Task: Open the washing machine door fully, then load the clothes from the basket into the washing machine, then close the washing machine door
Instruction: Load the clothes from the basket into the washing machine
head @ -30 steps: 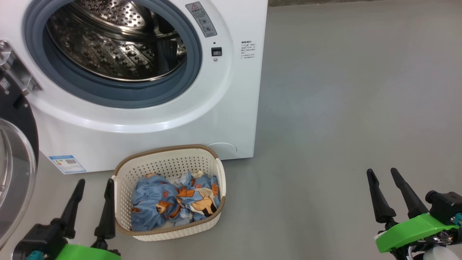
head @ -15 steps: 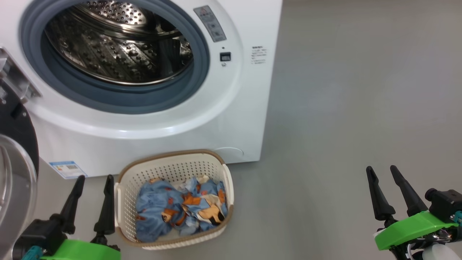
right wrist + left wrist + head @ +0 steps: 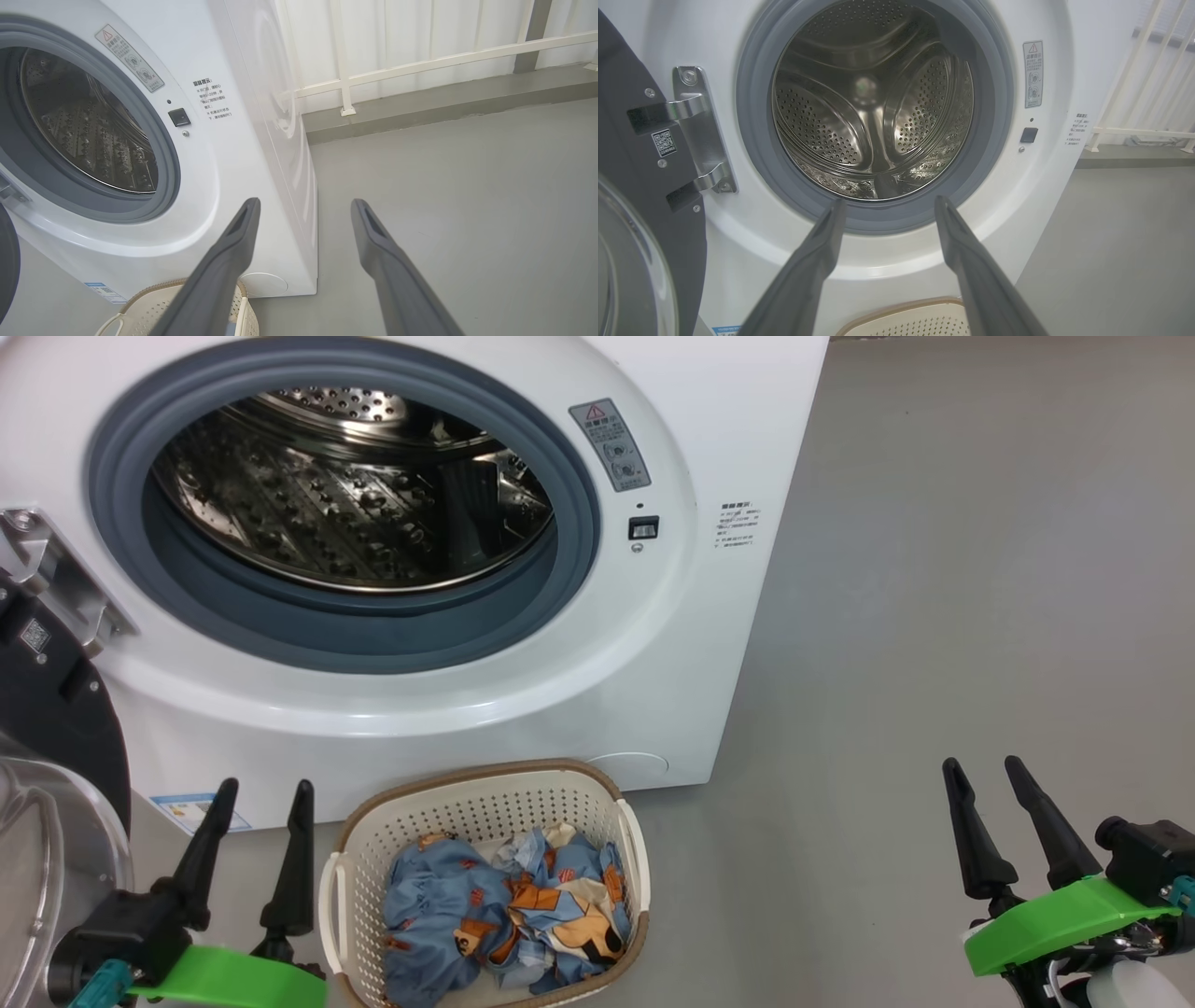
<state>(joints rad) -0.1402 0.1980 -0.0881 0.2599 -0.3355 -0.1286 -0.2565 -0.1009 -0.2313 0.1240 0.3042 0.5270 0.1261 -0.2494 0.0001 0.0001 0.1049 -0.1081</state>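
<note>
Washing machine: white front-loader, upper left of the head view, standing on a grey floor. The porthole was open onto a perforated steel drum inside a grey rubber ring.
Door: swung open at the left edge of the head view, black rim above and clear glass bowl below, hung on a bright metal hinge.
QR-code sticker: small and white, on the door's black inner face beside the hinge.
Warning sticker: grey strip right of the porthole, red triangle at the top, pictograms below. Its print was too small to read.
Latch socket: small black square under that sticker.
Printed block: a few lines of fine dark characters right of the socket, illegible.
Blue label: lower left corner of the machine's front, partly behind a finger. Text unreadable.
Basket: cream perforated plastic with a brown rim, bottom centre of the head view, on the floor just before the machine.
Clothes: crumpled in the basket, light blue with orange-brown bears and some white.
Left gripper: lower left, just beside the basket, fingers apart with nothing between them.
Right gripper: lower right, over the floor and well apart from the basket, fingers spread and holding nothing.
Railing: white, top of the right wrist view.
</note>
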